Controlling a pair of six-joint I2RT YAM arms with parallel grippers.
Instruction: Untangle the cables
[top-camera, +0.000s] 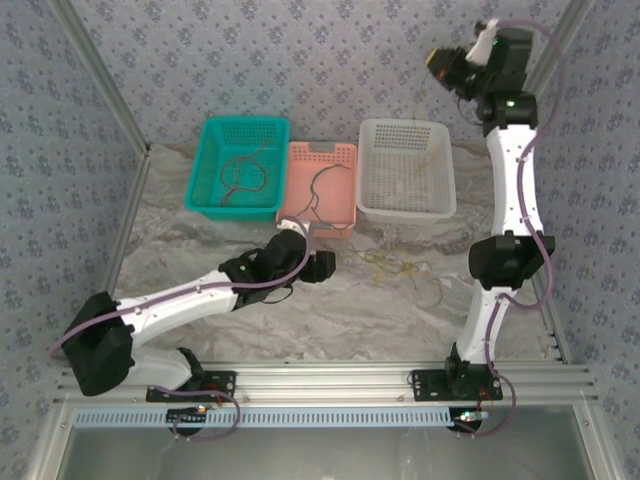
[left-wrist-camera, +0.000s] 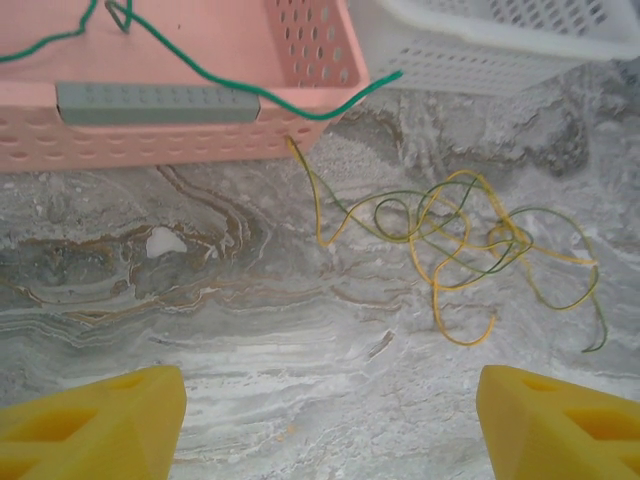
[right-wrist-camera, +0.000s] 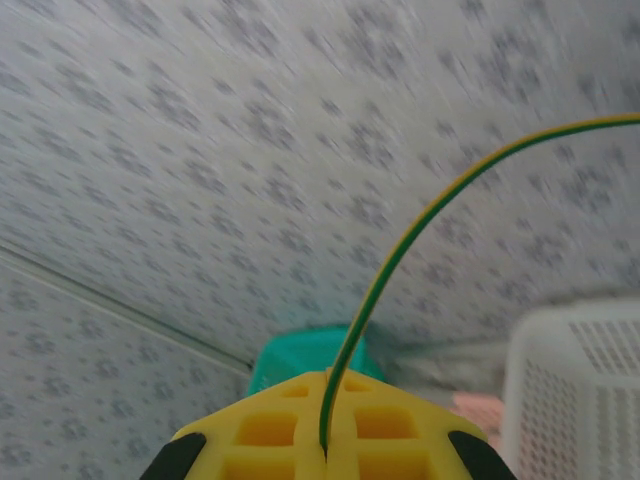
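Top external view: teal basket (top-camera: 245, 120), pink basket (top-camera: 322, 148) and white basket (top-camera: 400, 125) side by side along the far part of the marbled table (top-camera: 200, 250), teal at left, white at right. Thin reddish loops of cable (top-camera: 243, 172) inside the teal basket. Loose tangle of cables (top-camera: 395, 262), yellow and green, flat on the table just in front of the white basket, between the two arms. Right claw (top-camera: 440, 62) raised high at far right, well above the baskets. Left wrist view: left claw (left-wrist-camera: 330, 410) open, yellow fingertips (left-wrist-camera: 95, 420) spread wide at the lower corners, nothing between them, over bare table. Tangle ahead and to the right, one yellow strand reaching up to the pink basket's near wall. Green cable (left-wrist-camera: 190, 53) inside the pink basket, one end draped out over its near right corner. Right wrist view: right claw (right-wrist-camera: 325, 440) closed, pinching a yellow-green cable (right-wrist-camera: 400, 250) that rises from between the fingers and arcs to the upper right.
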